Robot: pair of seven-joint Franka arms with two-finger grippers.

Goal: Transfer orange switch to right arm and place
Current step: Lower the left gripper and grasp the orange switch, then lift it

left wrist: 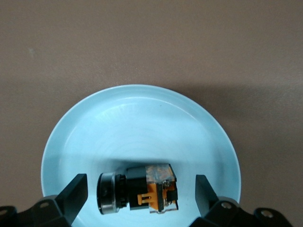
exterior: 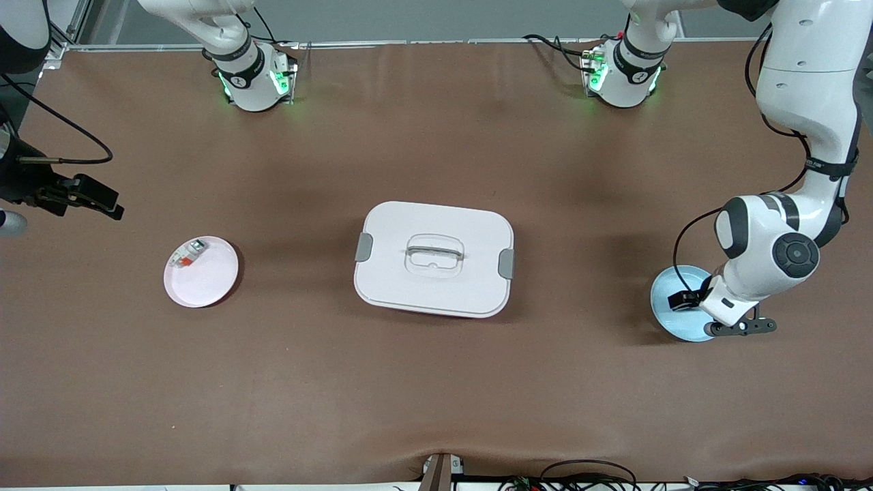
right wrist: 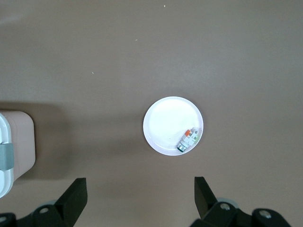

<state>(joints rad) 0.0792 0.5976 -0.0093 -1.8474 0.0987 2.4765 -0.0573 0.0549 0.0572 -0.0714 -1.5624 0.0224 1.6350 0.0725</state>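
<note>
My left gripper hangs over the blue plate, fingers spread around the orange switch lying there; closing off-centre could roll it away. My right gripper waits, spread.

Both arms are glossy white rounded shells with dark grey joint bands and black round end caps. Their bases glow green at the collar and carry a small black-and-white round mark. Thin black cables loop along the links. Each matte black pincer, left and right, has blocky wedge fingers and silver screws.
</note>
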